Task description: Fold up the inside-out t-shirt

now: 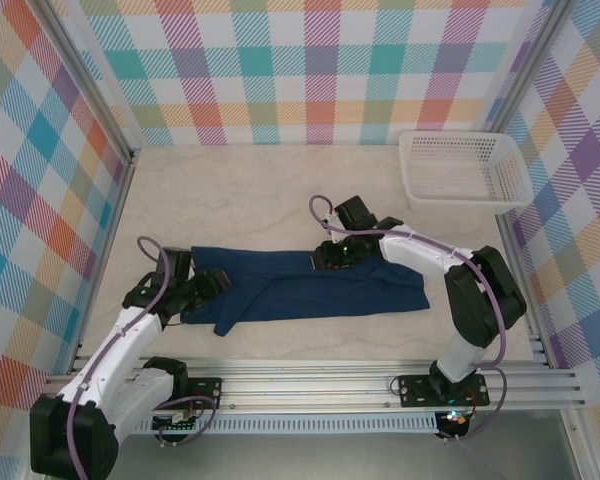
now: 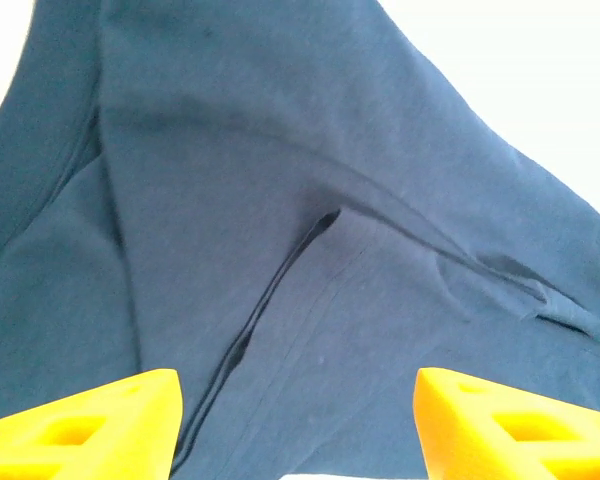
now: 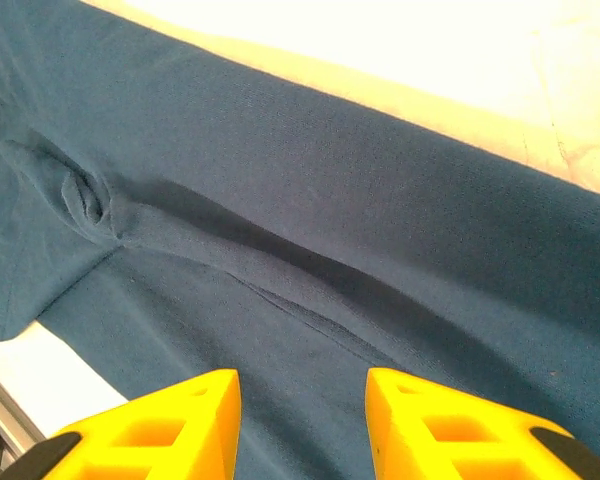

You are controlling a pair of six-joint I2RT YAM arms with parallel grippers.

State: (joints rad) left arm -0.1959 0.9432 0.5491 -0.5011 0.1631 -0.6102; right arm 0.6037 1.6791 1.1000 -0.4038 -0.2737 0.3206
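No text, label, brand, number or sign can be read in any view. The t-shirt [image 1: 310, 290] shows plain navy cloth with no legible print.

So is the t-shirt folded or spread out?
Partly folded. The t-shirt lies as a long narrow band across the table, layers overlapping along a crease; it is not a compact bundle yet.
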